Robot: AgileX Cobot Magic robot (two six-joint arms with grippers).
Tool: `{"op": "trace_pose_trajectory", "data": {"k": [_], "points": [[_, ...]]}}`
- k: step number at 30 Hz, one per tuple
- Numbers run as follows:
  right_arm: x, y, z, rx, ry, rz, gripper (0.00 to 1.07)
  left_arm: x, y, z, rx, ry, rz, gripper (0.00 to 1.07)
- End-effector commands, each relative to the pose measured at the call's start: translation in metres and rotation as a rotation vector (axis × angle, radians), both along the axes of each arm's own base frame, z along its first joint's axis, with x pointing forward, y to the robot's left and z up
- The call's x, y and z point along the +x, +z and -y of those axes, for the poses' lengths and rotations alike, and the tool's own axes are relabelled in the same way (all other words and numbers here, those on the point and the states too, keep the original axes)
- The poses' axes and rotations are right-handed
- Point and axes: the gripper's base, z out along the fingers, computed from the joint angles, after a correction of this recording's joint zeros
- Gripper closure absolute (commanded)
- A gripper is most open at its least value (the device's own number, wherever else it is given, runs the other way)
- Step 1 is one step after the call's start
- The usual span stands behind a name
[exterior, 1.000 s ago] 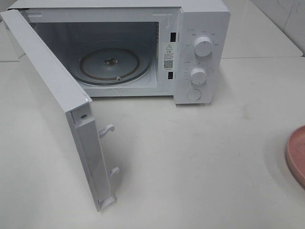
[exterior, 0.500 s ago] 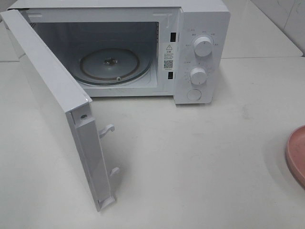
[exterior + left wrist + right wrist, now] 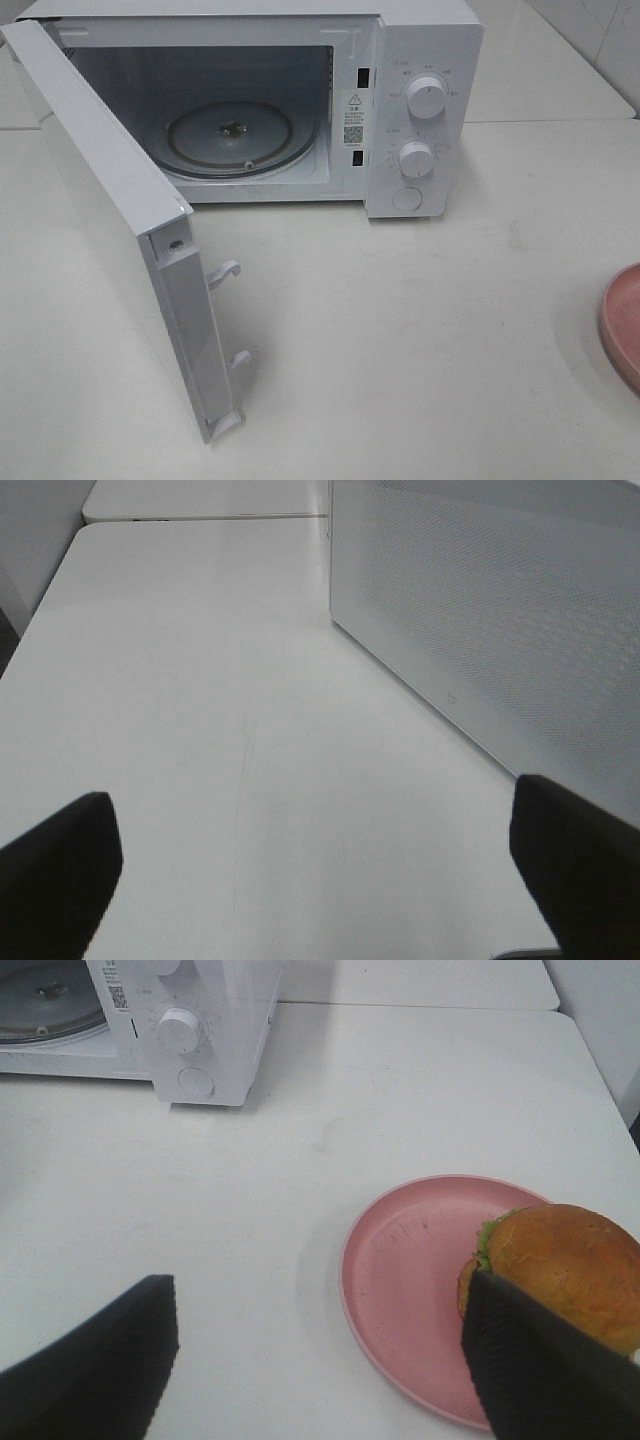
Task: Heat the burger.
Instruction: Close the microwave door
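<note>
Microwave point(image 3: 300, 100) standing on white worktop point(image 3: 420, 320), door point(image 3: 120, 220) swung fully out, cavity exposed, glass turntable point(image 3: 235, 135) bare. Pink plate point(image 3: 420, 1280) lying on worktop well apart from microwave, on its control-panel side; only its edge visible in high view. Burger point(image 3: 560, 1260) sitting on plate toward the rim farther from microwave, bun glossy brown, green filling showing at the near edge. Right pincer point(image 3: 320, 1360) spread wide, holding nothing, hanging just above and beside plate, one finger point(image 3: 540, 1370) overlapping burger in wrist view; contact not confirmable from this angle. Left pincer point(image 3: 320, 870) fully spread, empty, low over bare worktop beside outer face of microwave door. Step in hand judged as the approach to pick up burger; task at an early stage, nothing yet loaded. Recommended practice: centre right pincer over bun so both fingers straddle it, descend to patty level rather than bun crown, close gently to avoid squeezing filling out or tilting the layers. Keep fingers clear of plate rim to prevent dragging plate. Then carry level toward open cavity, entering clear of door edge and latch hooks point(image 3: 225, 272).
</note>
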Motion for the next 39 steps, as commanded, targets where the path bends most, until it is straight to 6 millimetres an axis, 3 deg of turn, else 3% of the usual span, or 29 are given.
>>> {"op": "trace_pose_trajectory", "data": {"k": [1,39], "points": [[-0.0037,-0.0008,-0.0002,-0.002,0.001,0.027,0.31,-0.0017,0.0003,0.0002,-0.006,0.000,0.030,0.08],[-0.0037,-0.0008,-0.0002,-0.002,0.001,0.027,0.32,-0.0017,0.0005,0.0017,-0.021,-0.011,0.032,0.08]]}}
